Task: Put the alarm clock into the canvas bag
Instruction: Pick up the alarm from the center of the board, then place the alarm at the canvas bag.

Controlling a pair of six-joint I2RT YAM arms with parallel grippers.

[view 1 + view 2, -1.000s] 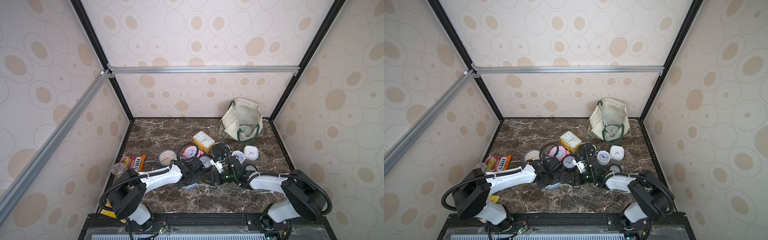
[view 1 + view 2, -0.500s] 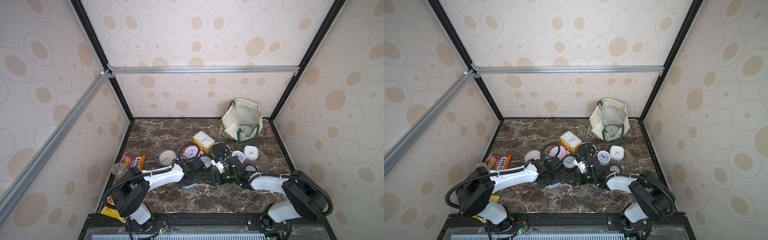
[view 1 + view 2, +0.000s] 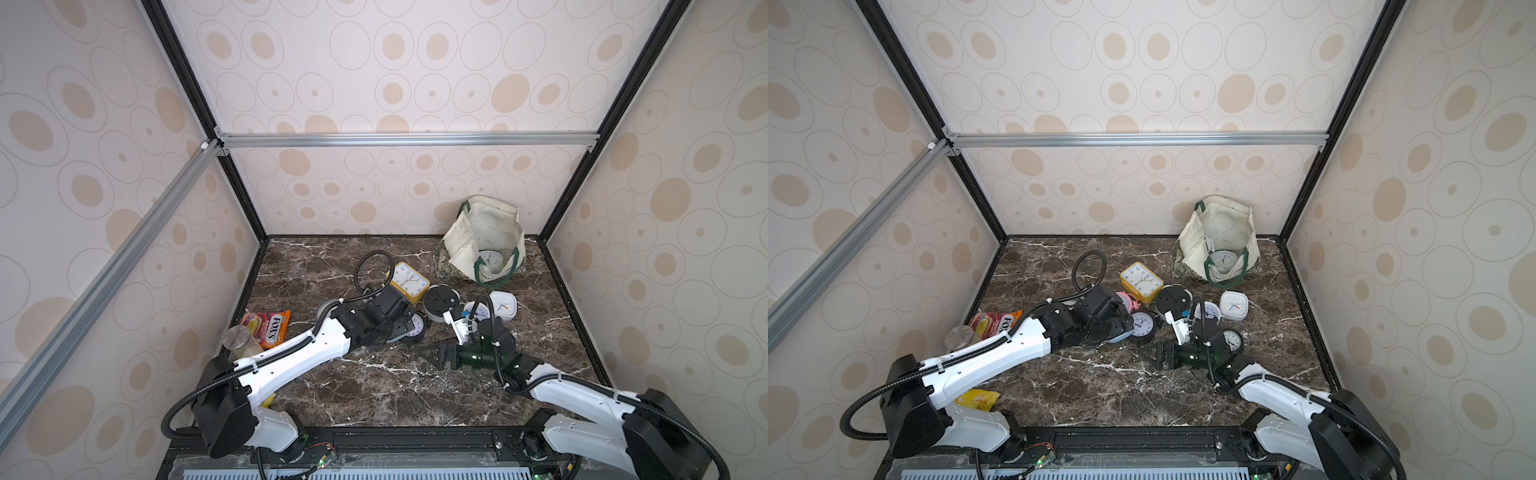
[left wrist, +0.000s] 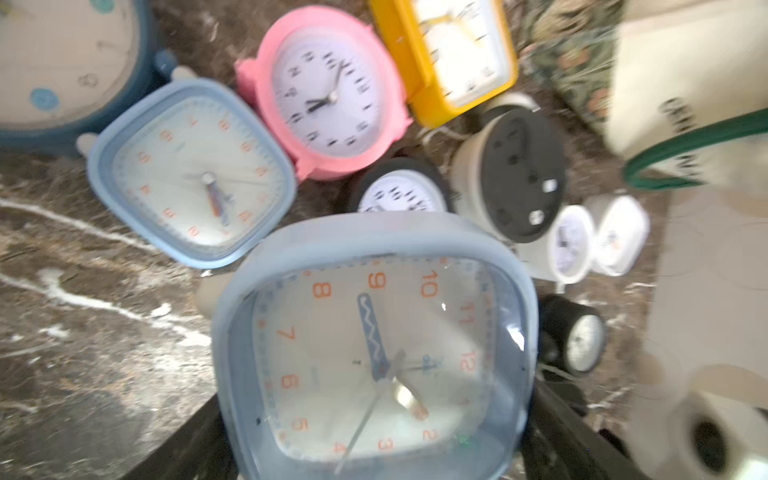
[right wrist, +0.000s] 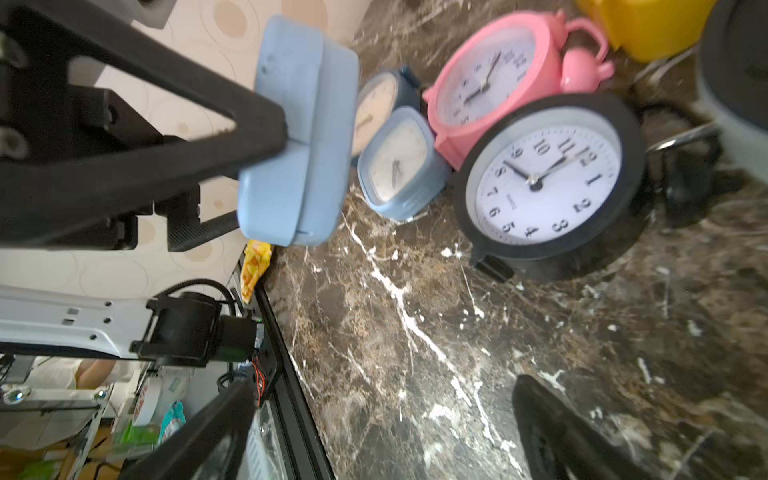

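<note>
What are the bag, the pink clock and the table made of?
Bag: looks like soft off-white cloth with a matte finish; it slumps and creases.
Pink clock: probably plastic, smooth with a slight sheen and moulded in one colour. The clear front could be plastic or glass.
Table: dark brown with white veins, like polished marble, though it may be a printed surface.

The yellow clock point(image 4: 453, 58) is cut off at the left wrist view's edge; lettering on the canvas bag point(image 4: 698, 54) is blurred past reading.
</note>
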